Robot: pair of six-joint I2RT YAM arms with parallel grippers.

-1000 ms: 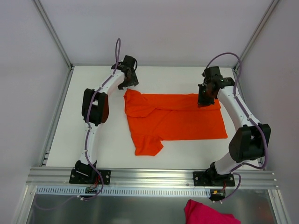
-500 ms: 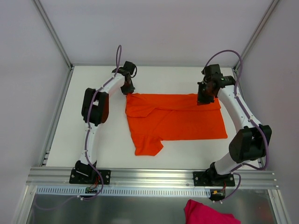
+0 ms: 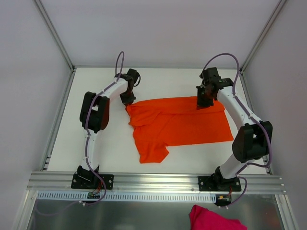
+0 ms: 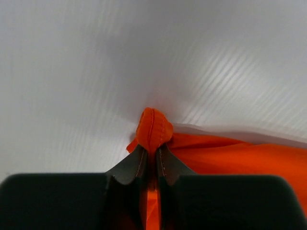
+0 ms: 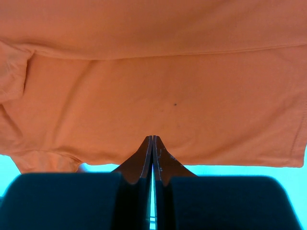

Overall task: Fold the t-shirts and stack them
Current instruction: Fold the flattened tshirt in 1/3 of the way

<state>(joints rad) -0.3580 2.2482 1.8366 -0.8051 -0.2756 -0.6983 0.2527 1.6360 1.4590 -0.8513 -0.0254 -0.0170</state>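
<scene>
An orange t-shirt (image 3: 182, 122) lies partly folded on the white table (image 3: 110, 143), with one sleeve pointing toward the near edge. My left gripper (image 3: 128, 99) is at its far left corner. In the left wrist view this gripper (image 4: 152, 148) is shut on a bunched hem of the t-shirt (image 4: 240, 155). My right gripper (image 3: 202, 101) is above the shirt, right of centre. In the right wrist view its jaws (image 5: 152, 138) are pressed together at the near edge of the t-shirt (image 5: 168, 86), which fills most of that view.
A pink cloth (image 3: 213, 218) lies below the front aluminium rail (image 3: 158, 179), near the right arm's base. Grey enclosure walls close in the table at the back and on both sides.
My left gripper moved onto the shirt's far left corner and closed on it. My right gripper shifted left, still shut, and the shirt's far edge shifted too.
</scene>
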